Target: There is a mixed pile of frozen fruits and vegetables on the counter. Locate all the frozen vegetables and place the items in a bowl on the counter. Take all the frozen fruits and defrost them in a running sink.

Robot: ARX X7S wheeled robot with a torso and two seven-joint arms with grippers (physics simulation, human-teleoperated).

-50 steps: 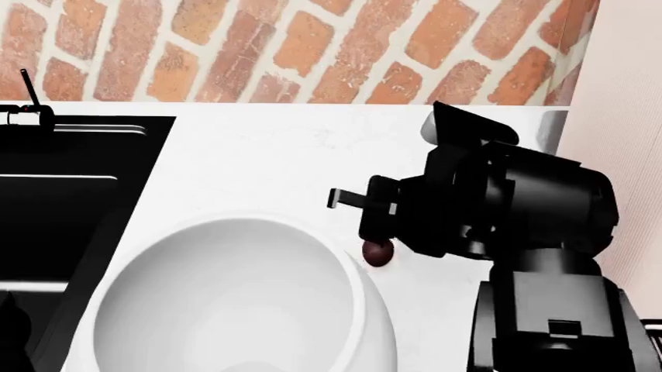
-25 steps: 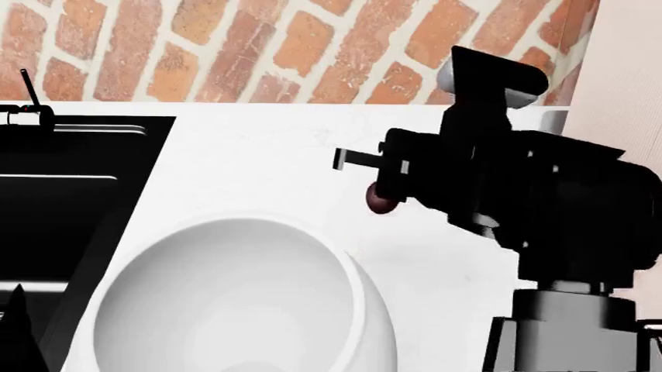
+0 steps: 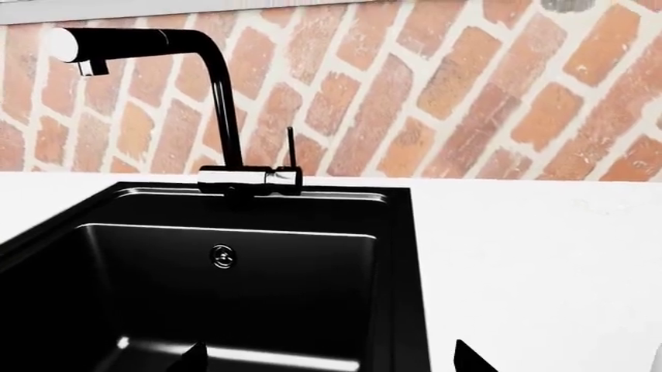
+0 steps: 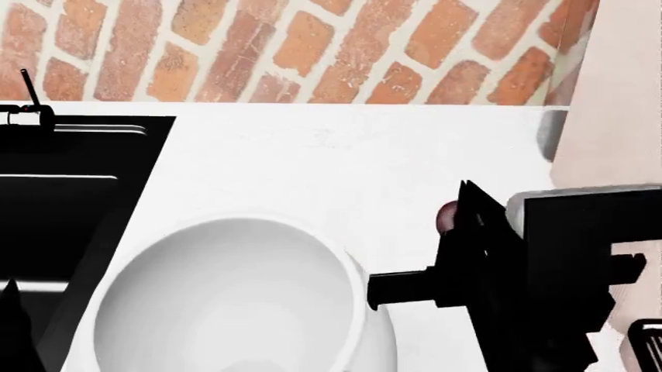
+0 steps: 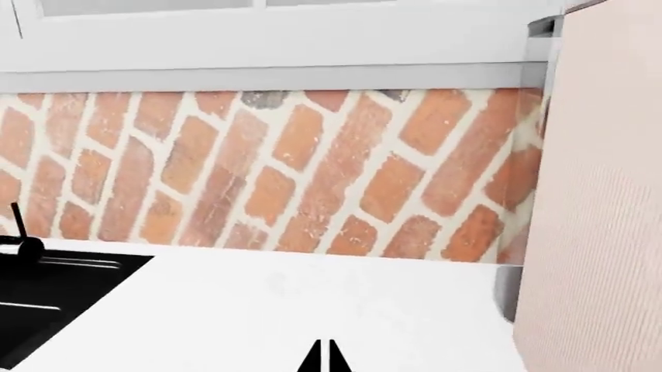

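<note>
The white counter (image 4: 310, 163) fills most of the head view, running back to a brick wall (image 4: 310, 46). The black sink (image 4: 62, 201) lies at its left end and the big white bowl (image 4: 232, 298) sits just beside the sink, close to the robot.

The right arm (image 4: 559, 271) has moved a good deal in the last second. It stood over the counter just right of the bowl with a small dark-red piece under its fingers; half a second ago it was higher and farther back, and now it is drawn in close at the lower right. A rounded purple-red shape, most likely the grapes (image 4: 447, 216), shows at the arm's upper left edge, above the counter. That suggests the fruit has been lifted and is travelling with the arm, though the contact itself is hidden. If so, the next stage is probably the carry across to the sink.

The bowl looks empty as far as its mouth shows. The sink (image 3: 207, 287) holds nothing visible in the left wrist view, and no water runs from the tap (image 3: 155, 77).

The right gripper (image 5: 324, 358) shows two tips pressed together, so it is clenched; whether on the grapes cannot be told. The left gripper (image 3: 325, 360) has its tips well apart, released, over the sink's edge.
</note>
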